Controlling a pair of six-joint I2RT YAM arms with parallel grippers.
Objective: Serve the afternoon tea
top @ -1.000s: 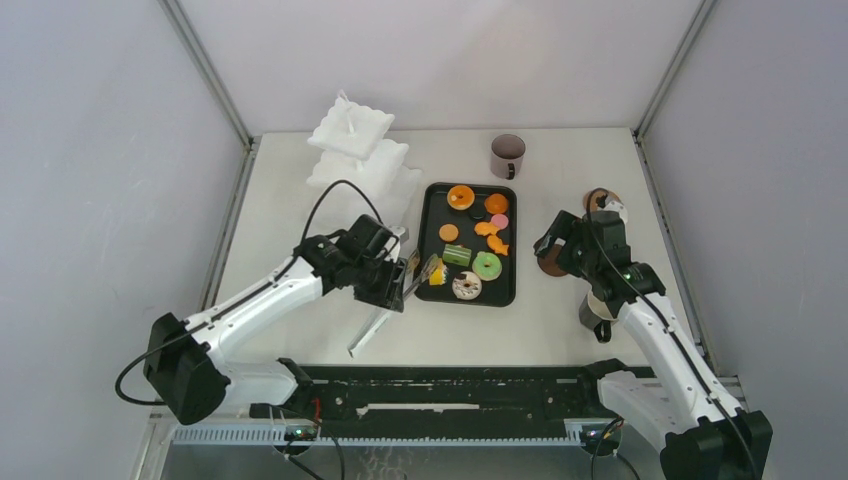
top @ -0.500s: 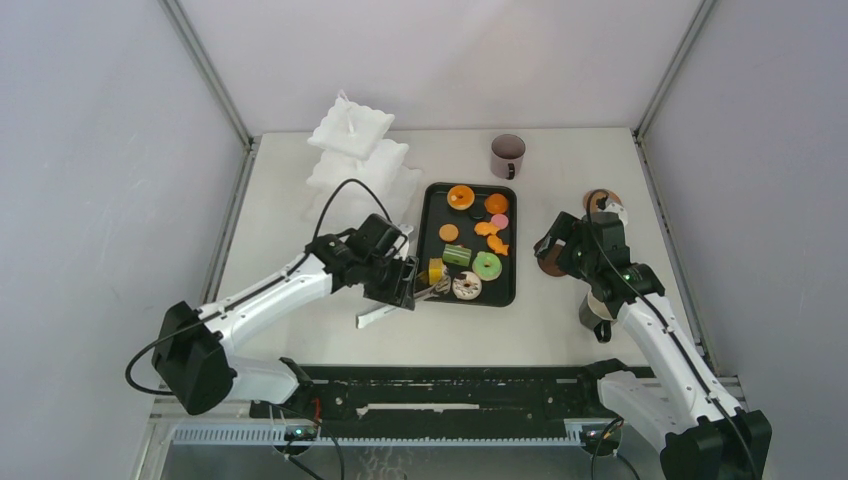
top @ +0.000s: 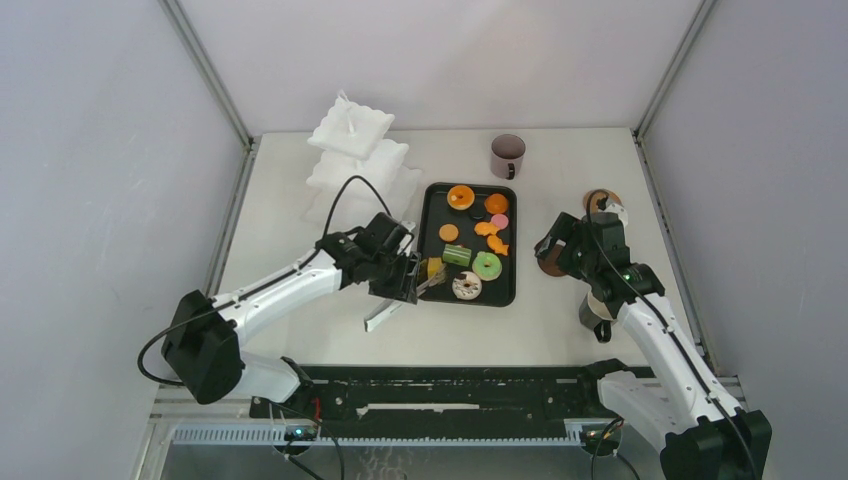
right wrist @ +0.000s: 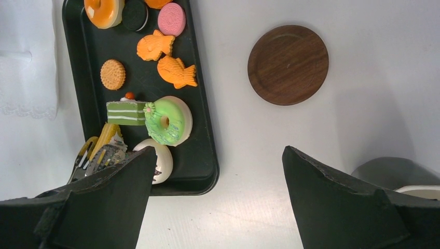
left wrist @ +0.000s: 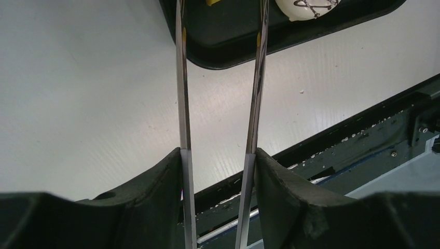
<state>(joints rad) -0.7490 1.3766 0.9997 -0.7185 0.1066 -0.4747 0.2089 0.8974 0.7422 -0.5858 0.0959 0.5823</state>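
The left gripper (left wrist: 218,155) was clenched on metal tongs (left wrist: 257,78), whose tips met a yellow pastry (right wrist: 106,136) in the lower left corner of the black tray (right wrist: 200,150). The right gripper (right wrist: 218,151) hung spread wide and empty between the tray and a wooden coaster (right wrist: 288,65). 1 mug (top: 507,155) stood at upper centre.

Left end effector (left wrist: 218,155) half-closed, right (right wrist: 218,150) wide open
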